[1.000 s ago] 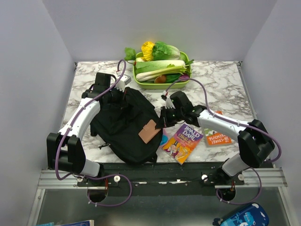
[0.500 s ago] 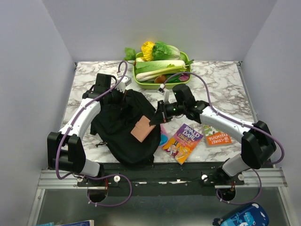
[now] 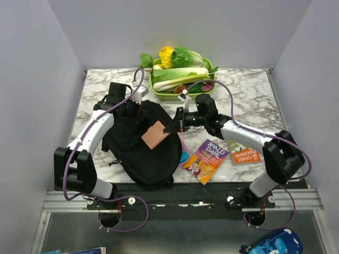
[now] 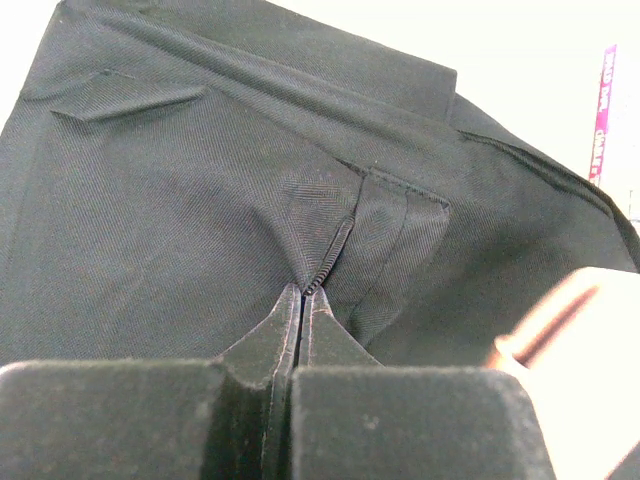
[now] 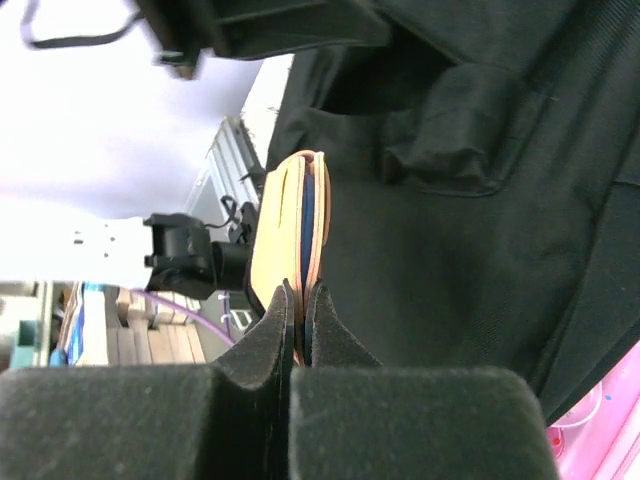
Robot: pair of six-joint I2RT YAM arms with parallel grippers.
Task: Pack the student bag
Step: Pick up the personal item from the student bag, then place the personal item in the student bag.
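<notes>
Step in hand, by judgement: loading a tan notebook point(image 3: 154, 135) into the student bag point(image 3: 139, 153), which lies at the front-left of the table point(image 3: 249, 100). The right gripper point(image 5: 300, 298) is clamped on the notebook's edge above the bag, and the left gripper point(image 4: 303, 296) is clamped on bag fabric at a zip point(image 4: 331, 253) end. Next, the mouth needs to be held agape and the notebook fed in edgewise. Only the left wrist view shows the zip pinch; only the overhead view shows where the notebook sits over the bag.

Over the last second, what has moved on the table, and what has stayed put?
The right gripper, shut on the tan notebook, has carried it leftward and away from the arm bases, further over the student bag. The left gripper stays clamped on the bag's fabric by the zip. The bag, the Roald Dahl book, the orange book and the green tray have not shifted.
</notes>
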